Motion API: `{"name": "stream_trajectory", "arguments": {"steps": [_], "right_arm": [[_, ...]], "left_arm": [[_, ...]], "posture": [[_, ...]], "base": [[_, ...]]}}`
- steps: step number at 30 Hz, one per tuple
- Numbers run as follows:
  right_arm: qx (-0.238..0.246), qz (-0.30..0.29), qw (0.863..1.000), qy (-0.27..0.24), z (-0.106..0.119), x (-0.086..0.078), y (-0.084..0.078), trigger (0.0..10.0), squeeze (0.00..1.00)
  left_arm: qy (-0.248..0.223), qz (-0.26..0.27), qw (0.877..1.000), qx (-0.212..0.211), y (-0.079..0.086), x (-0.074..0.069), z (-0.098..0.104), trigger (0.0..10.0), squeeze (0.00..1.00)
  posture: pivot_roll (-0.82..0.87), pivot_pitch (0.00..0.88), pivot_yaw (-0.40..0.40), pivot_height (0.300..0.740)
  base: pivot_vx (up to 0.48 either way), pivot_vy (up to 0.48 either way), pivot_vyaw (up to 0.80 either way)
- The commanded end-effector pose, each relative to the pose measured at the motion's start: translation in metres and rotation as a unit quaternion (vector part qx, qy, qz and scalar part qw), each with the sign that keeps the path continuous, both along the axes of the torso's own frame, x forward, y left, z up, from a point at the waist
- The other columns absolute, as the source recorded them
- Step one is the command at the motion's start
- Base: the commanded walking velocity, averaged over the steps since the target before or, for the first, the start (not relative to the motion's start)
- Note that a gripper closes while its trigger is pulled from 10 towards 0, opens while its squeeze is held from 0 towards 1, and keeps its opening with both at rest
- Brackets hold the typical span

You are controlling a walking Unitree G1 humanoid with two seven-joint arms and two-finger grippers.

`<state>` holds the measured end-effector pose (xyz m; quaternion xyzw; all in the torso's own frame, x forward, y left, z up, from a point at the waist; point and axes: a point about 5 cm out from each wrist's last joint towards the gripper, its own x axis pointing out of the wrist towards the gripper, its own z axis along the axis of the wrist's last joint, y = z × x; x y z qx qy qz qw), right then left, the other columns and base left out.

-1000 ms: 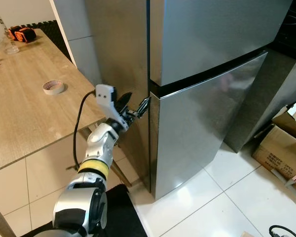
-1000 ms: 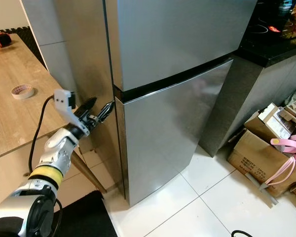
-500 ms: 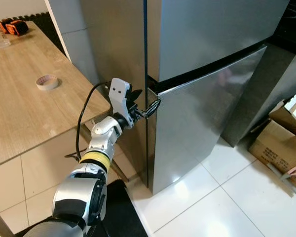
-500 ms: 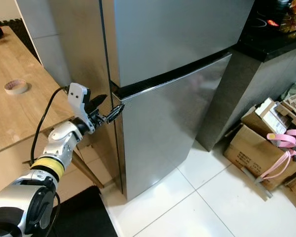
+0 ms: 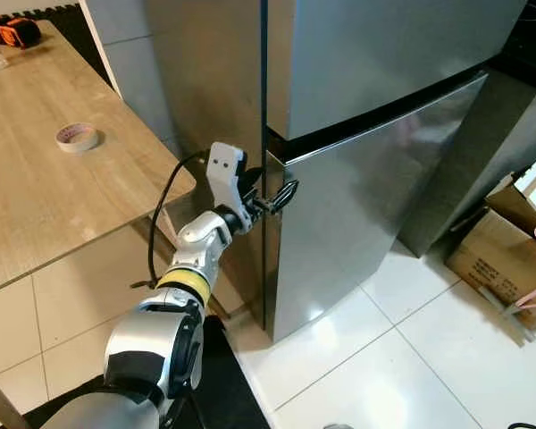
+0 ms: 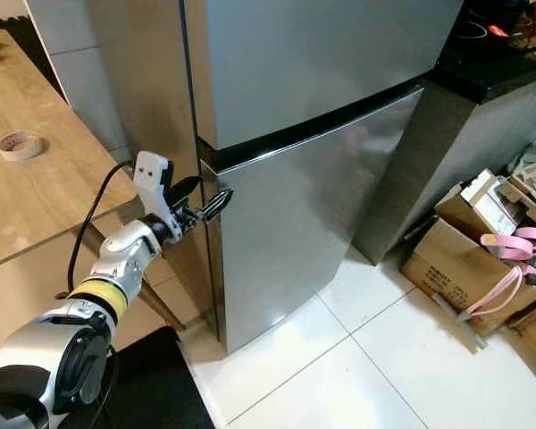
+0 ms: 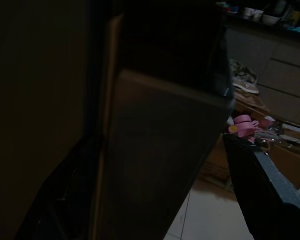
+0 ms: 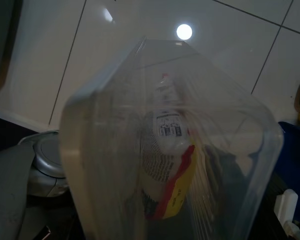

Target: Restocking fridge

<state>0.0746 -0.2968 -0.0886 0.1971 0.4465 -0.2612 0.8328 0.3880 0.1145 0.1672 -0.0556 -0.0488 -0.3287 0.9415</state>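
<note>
From the left eye, your left gripper (image 5: 281, 194) sits at the top corner of the lower fridge door (image 5: 375, 206), black fingers spread and just onto the door's edge below the dark gap under the upper door (image 5: 384, 54). Both doors are shut. The likely slip: the fingers skate off the smooth steel if you pull before they hook the edge.

The right eye shows the same reach, with a wooden table (image 6: 45, 197) close beside the arm; a roll of tape (image 6: 21, 145) lies on it, and cardboard boxes (image 6: 464, 241) stand by the fridge's far side. A wide swing could knock the table.

The left wrist view is very dark; one finger (image 7: 270, 185) stands clear of the door face, and contact is hard to judge.

The right wrist looks into a clear plastic container (image 8: 115, 150) holding a packet (image 8: 167, 165). You cannot tell how the right gripper's fingers sit.
</note>
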Motion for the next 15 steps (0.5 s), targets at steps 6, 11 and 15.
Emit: {"name": "stream_trajectory", "arguments": {"steps": [6, 11, 15], "right_arm": [[-0.01, -0.004, 1.0, -0.004, 0.002, -0.006, -0.005, 10.0, 0.0], [-0.013, -0.012, 1.0, -0.001, 0.002, -0.011, -0.008, 10.0, 0.0], [-0.015, -0.016, 1.0, -0.004, 0.003, -0.01, -0.009, 10.0, 0.0]], "left_arm": [[0.005, -0.046, 0.999, 0.016, -0.015, 0.001, 0.005, 10.0, 0.0], [-0.011, -0.101, 0.994, 0.026, -0.024, 0.003, 0.021, 10.0, 0.0], [-0.022, -0.198, 0.98, 0.021, -0.039, -0.004, 0.027, 10.0, 0.0]], "posture": [[-0.16, 0.13, -0.035, 0.74], [-0.17, 0.126, -0.03, 0.74], [-0.17, 0.122, -0.027, 0.74]], "base": [[0.0, 0.0, 0.0], [0.0, 0.0, 0.0], [0.0, 0.0, 0.0]]}}
